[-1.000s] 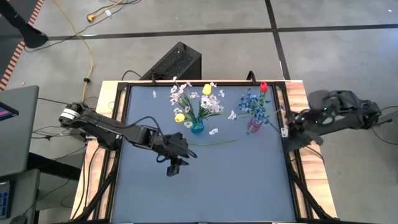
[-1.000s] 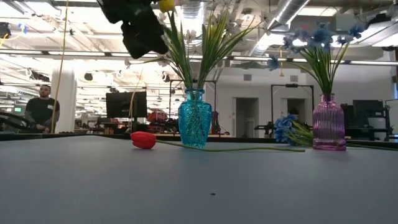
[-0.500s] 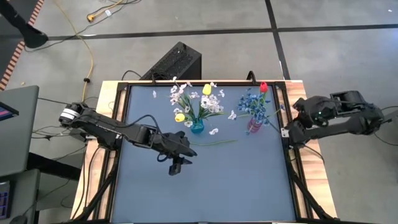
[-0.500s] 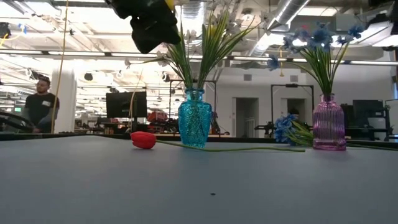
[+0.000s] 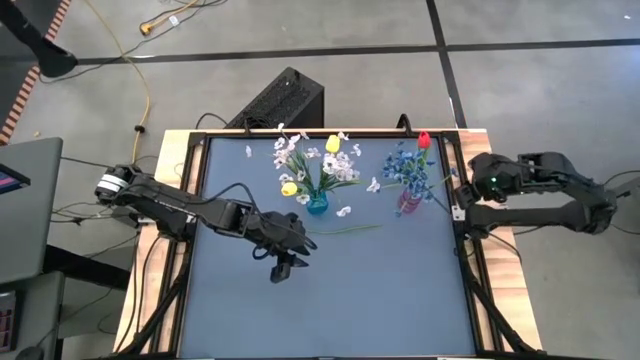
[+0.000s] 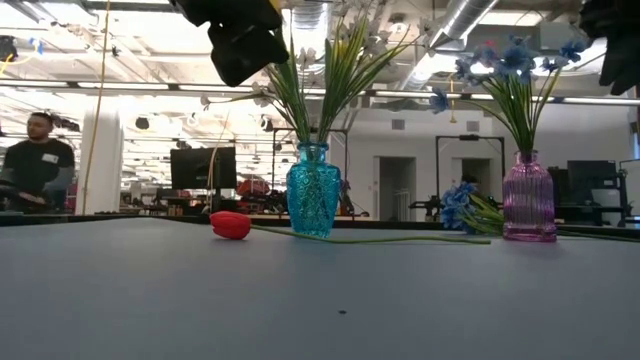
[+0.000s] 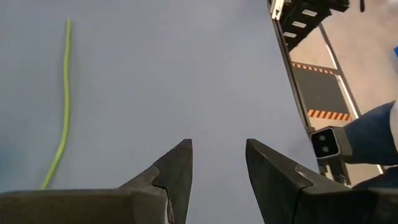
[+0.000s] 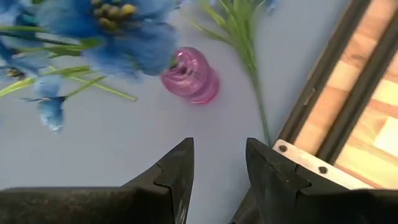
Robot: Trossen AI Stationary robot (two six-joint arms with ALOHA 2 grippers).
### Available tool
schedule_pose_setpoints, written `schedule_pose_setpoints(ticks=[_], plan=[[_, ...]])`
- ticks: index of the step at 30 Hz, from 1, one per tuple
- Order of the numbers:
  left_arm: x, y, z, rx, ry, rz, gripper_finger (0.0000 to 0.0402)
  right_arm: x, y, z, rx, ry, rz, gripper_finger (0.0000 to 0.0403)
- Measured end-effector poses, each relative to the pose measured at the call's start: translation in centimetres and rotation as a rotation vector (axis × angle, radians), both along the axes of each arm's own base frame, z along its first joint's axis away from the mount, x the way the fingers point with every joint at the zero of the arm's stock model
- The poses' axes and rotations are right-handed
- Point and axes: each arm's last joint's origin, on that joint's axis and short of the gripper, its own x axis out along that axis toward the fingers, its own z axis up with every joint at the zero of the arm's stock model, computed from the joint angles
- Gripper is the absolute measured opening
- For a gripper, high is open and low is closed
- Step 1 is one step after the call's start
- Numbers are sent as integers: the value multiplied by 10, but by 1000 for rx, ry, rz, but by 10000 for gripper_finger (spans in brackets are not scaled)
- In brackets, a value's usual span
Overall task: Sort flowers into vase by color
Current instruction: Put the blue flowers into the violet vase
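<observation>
Landmark: teal vase (image 5: 317, 204), standing toward the far middle of the grey table (image 5: 380, 290). It holds 2 yellow tulip buds (image 5: 332, 144) and sprays of white blossoms (image 5: 290, 150).

Pink vase (image 5: 407, 205) stands to the right of the teal vase, well apart. It holds blue blossom sprays (image 5: 400, 165) and 1 red tulip (image 5: 424, 139).

Loose red tulip (image 6: 231, 225) lies flat on the table just in front of the teal vase, bud to the vase's left, its green stem (image 5: 345, 230) running right toward the pink vase. More blue sprays (image 6: 462, 208) lie on the table just left of the pink vase's foot.

Left gripper (image 5: 284, 263) hangs above the table, in front of and left of the teal vase, near the loose tulip's bud. Fingers (image 7: 177, 165) parted with a clear gap, nothing between them.

Right gripper (image 8: 219, 163) sits at the table's right edge, beyond the pink vase as seen from the teal vase. Fingers apart, nothing held.
</observation>
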Motion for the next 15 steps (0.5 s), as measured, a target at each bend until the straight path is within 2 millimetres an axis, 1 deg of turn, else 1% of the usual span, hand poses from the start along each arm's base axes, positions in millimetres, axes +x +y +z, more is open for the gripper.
schedule_pose_setpoints(ticks=[5,8,11,15], plan=[[0,0,0,-16,6,-7,138,-4,-4,0,-65,21,-64,171],[0,0,0,-13,10,-9,138,-6,-7,0,-87,24,-165,168],[0,0,0,-4,6,-16,138,-2,-11,3,-106,-14,-234,159],[0,1,-1,8,4,-24,138,3,-18,6,-152,-55,-269,146]])
